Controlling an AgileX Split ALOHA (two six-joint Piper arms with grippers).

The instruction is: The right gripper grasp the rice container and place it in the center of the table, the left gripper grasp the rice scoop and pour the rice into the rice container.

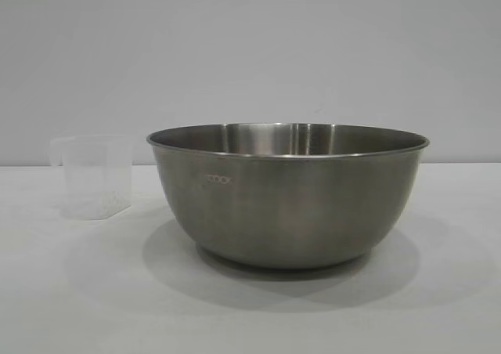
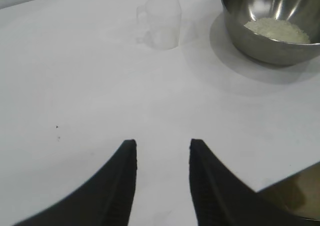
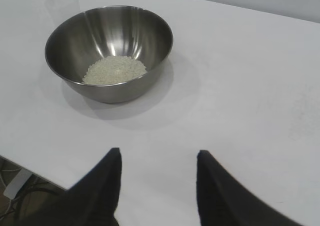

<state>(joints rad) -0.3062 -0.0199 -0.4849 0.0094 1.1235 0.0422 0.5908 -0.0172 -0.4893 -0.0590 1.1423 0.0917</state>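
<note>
Bowl point(image 1: 288, 197) upright at counter point(image 1: 70, 299) centre, rice point(image 3: 115, 69) heaped inside. Scoop point(image 1: 92, 178) upright at bowl's 9 o'clock in exterior view, just beside it, apart; looks almost empty.

Left tool point(image 2: 161, 151) well short of scoop, fingers parted, holding nothing. Right tool point(image 3: 157, 158) well short of bowl, fingers parted, holding nothing.

Judgement: placing and pouring appear done; task at closing stage. Next move likely calls only for both arms to pull clear without touching bowl or scoop.

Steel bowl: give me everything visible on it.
The steel bowl is large, round, brushed grey metal with a rolled rim and faint lettering on its side. It stands upright on the white table, beside the clear plastic scoop but apart from it. A heap of white rice lies inside. No claw touches it.
</note>
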